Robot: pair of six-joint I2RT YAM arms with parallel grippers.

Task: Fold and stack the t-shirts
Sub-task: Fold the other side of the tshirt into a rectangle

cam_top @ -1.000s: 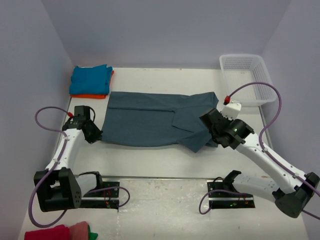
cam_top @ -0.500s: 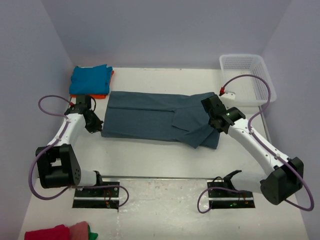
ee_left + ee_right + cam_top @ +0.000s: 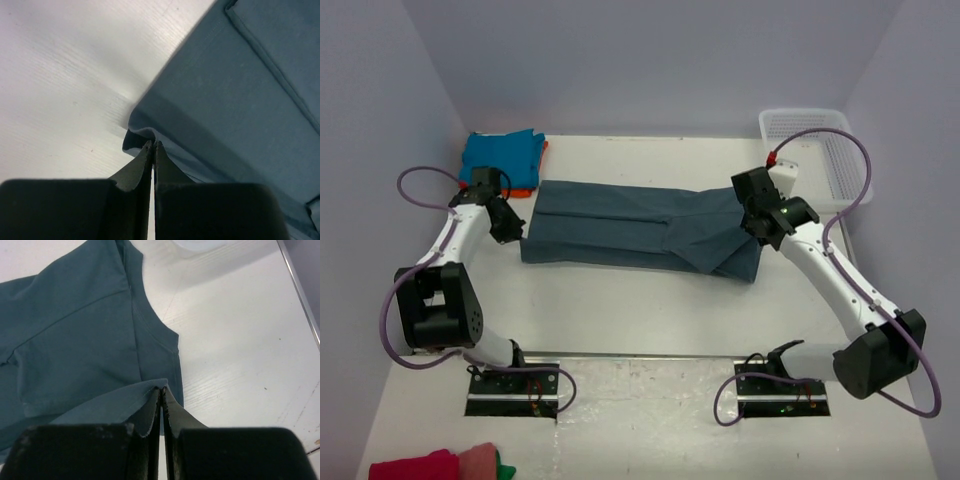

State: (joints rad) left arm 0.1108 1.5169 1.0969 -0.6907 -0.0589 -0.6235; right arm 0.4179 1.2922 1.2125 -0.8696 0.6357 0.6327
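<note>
Slate-blue t-shirt (image 3: 630,225) lies as a long flat band across the middle of the white table (image 3: 640,310), with a sleeve flap doubled over at its right end. Left gripper (image 3: 153,145) is clamped tight on the shirt's near left corner, and right gripper (image 3: 162,388) is pinched closed on a cloth edge at the shirt's right end. Turquoise t-shirt (image 3: 500,157) sits folded on top of the orange t-shirt (image 3: 520,190), just past the slate-blue shirt's far left corner. White mesh basket (image 3: 800,112) stands past the shirt's far right end, apart from it.
</note>
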